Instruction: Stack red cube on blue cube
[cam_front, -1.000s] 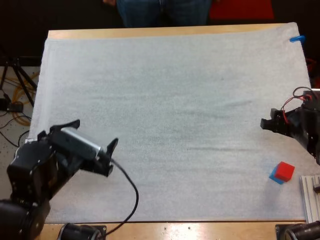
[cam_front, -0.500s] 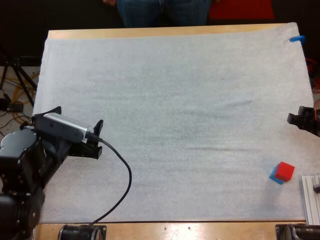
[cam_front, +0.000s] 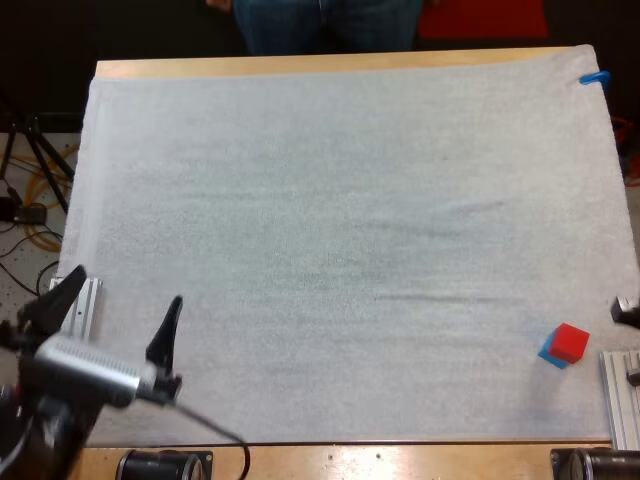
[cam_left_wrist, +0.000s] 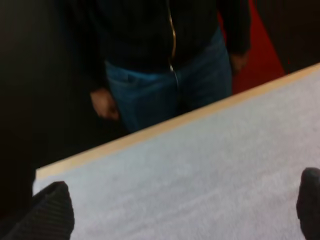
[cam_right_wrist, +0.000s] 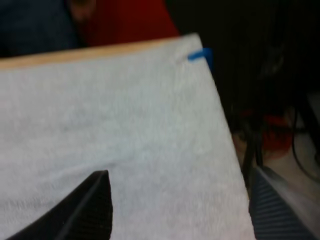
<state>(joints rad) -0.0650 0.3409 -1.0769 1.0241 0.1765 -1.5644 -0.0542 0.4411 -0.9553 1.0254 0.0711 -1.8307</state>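
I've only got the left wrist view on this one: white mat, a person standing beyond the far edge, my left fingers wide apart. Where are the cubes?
Observer: In the high view the red cube is near the near right corner of the mat. It sits over the blue cube, which peeks out at its side, so it looks stacked.
Operator: Is the right gripper holding it?
Observer: No. The right wrist view shows the right gripper open, its fingers wide apart over bare mat, facing the mat's far right corner.
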